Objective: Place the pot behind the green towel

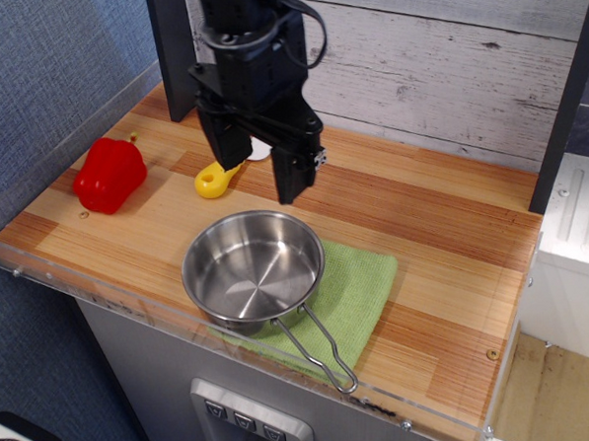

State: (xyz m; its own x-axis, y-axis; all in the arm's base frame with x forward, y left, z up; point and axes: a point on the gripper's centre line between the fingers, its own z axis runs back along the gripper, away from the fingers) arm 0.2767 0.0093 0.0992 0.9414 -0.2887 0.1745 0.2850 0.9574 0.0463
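Note:
The pot (254,273), a shallow shiny steel pan, rests on the left part of the green towel (360,290) near the table's front edge. Its wire-loop handle (319,351) points toward the front right, over the towel's edge. My black gripper (255,177) hangs open and empty above the table, just behind the pot's rear rim, its two fingers pointing down.
A red bell pepper (108,174) lies at the left. A yellow-handled knife (216,177) lies behind the gripper, its blade mostly hidden. A clear acrylic rim (131,306) runs along the front and left edges. A wooden plank wall (435,65) stands at the back.

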